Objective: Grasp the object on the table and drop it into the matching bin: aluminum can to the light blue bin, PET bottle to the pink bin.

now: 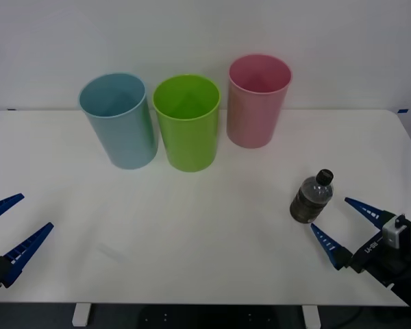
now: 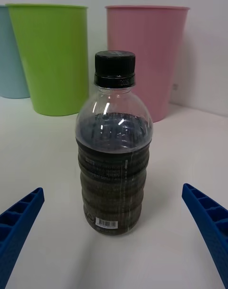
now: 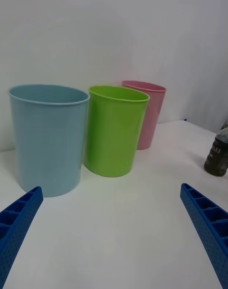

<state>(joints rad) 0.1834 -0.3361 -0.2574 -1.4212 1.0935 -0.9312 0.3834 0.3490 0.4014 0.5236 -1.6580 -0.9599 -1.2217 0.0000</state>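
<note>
PET bottle (image 1: 312, 199) stood upright on the table (image 1: 212, 233), right of centre, about midway front to back, black cap on top and dark brownish liquid filling it up to the rounded shoulders. Right gripper (image 1: 342, 229) sat just beside it, blue ribbed fingers (image 1: 329, 245) spread wide, nothing between them, tips aimed at the bottle but not touching it; from the right wrist view the bottle (image 2: 114, 146) sat squarely between the two spread fingers (image 2: 19, 217). Over on the far side, the left gripper (image 1: 7, 229) hovered at the table's left front edge, fingers likewise parted and holding nothing. Further back, three tall bins lined up in a row near the rear edge: light blue bin (image 1: 118, 120) on the left, a lime green bin (image 1: 188, 122) in the middle, touching or nearly touching the blue one, and the pink bin (image 1: 257, 101) on the right, set a little farther back. As far as the front view looked into them, all three bins showed only bare inner walls. Bottle and pink bin stood well apart, open white tabletop between them.
</note>
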